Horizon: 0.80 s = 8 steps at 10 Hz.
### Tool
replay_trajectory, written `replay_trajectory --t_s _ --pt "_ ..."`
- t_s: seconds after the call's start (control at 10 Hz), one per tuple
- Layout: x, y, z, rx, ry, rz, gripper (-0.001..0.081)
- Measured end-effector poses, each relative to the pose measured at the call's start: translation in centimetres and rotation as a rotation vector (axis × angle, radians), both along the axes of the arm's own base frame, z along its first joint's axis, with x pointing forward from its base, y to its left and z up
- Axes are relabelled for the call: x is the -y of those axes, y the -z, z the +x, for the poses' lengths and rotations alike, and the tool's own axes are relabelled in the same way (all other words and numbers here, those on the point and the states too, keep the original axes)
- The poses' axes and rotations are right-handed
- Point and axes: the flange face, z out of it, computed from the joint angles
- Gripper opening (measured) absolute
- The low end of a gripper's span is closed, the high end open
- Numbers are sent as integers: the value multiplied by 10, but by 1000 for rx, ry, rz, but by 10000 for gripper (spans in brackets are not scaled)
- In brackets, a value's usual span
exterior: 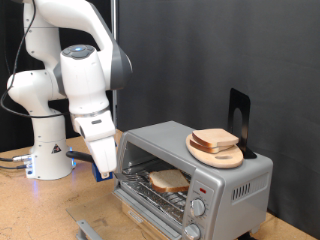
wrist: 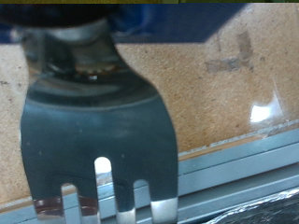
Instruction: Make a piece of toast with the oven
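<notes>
The silver oven [exterior: 215, 180] stands at the exterior view's lower right with its glass door [exterior: 92, 226] dropped open. One piece of toast [exterior: 168, 180] lies flat on the wire rack inside. My gripper [exterior: 101, 163] hangs just outside the oven's open front, towards the exterior view's left, above the lowered door. It is shut on a dark fork-shaped spatula [wrist: 98, 140] with a black handle [wrist: 177, 21]. That tool fills most of the wrist view, and its tines reach the door's metal edge [wrist: 234, 168]. My fingers are hidden there.
A round wooden plate [exterior: 216, 155] with stacked bread slices [exterior: 215, 139] rests on the oven's roof, and a black stand [exterior: 238, 118] rises behind it. Two knobs [exterior: 197, 209] sit at the oven's front right. The arm's base [exterior: 48, 150] stands on the wooden table [exterior: 30, 210].
</notes>
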Motion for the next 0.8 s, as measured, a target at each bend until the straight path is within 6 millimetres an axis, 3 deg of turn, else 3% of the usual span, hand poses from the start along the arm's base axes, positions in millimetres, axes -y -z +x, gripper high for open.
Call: replay_trajectory --t_s 0.5,0.8 --pt "15 -10 -27 -10 -10 45 308" --pt "27 -13 -28 -14 -28 56 306"
